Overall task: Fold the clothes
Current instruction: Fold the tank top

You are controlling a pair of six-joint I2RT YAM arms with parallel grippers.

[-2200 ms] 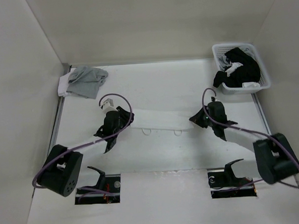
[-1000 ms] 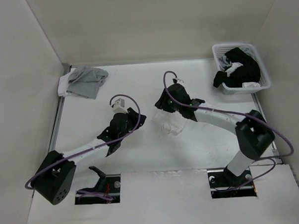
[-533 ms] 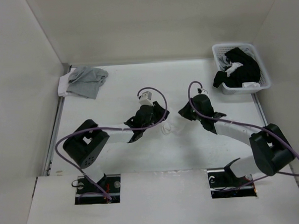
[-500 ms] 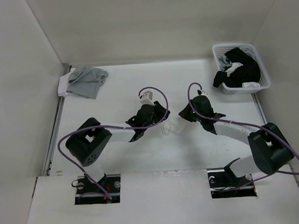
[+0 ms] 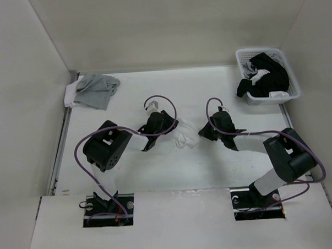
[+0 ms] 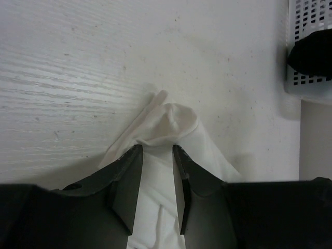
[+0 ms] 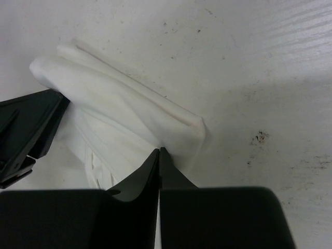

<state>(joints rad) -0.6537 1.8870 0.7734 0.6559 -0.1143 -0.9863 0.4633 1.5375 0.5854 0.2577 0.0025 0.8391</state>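
The clothes (image 5: 184, 139) sit mid-bench (image 5: 153, 92) as a small rumpled bundle: partly folded, not yet neat. Your left gripper (image 6: 156, 150) grasps a thick fold, and your right gripper (image 7: 158, 151) is clenched tight at the bundle's edge.

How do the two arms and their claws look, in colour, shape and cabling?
The left arm and the right arm are alike: blocky black joint housings, white tubular links, and a thin purple cable looping outside each. The left claw and the right claw have flat, matte black fingers that taper to the tips. No markings show.
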